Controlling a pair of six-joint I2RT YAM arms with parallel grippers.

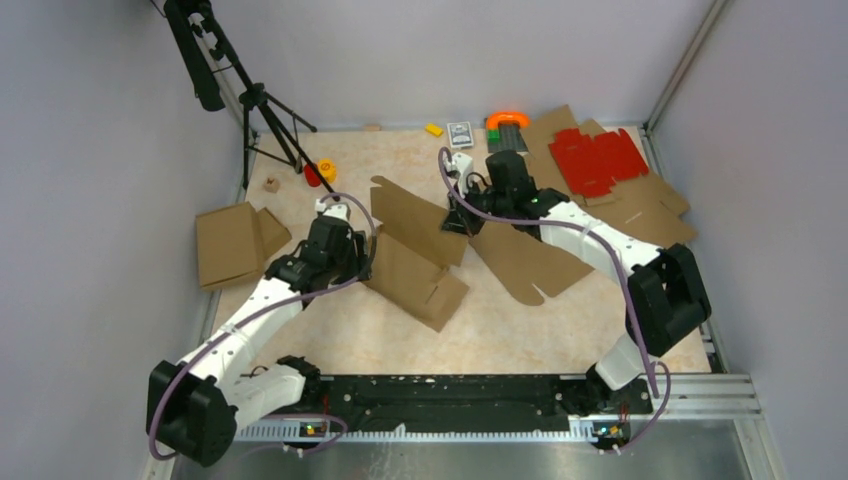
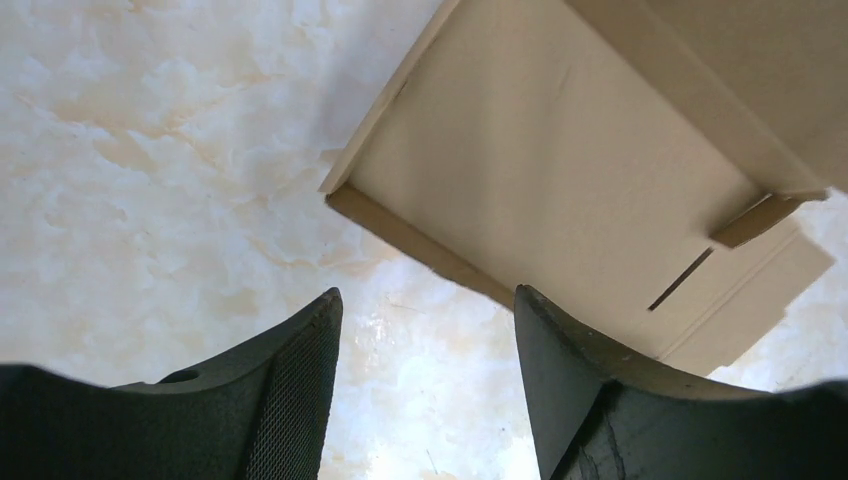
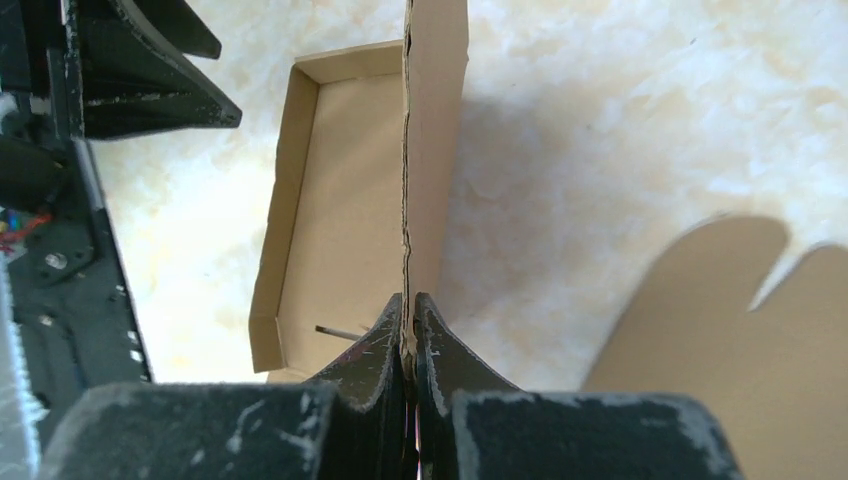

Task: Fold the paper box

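Note:
The paper box point(image 1: 430, 255) is a large brown cardboard die-cut piece in the middle of the table, partly folded, with raised panels and a rounded tab at the back left. My right gripper point(image 1: 462, 215) is shut on the edge of an upright panel point(image 3: 432, 150), which runs away from the fingertips point(image 3: 408, 310). My left gripper point(image 1: 362, 262) hangs open at the box's left side, nothing between its fingers point(image 2: 300, 370). In the left wrist view, the box's corner point(image 2: 560, 180) with a slot lies just beyond the right finger.
A second brown cardboard piece point(image 1: 232, 243) lies at the left edge. A red die-cut sheet point(image 1: 598, 160) rests on more cardboard at the back right. A tripod point(image 1: 255, 105) stands at the back left. Small coloured items point(image 1: 320, 170) sit along the back.

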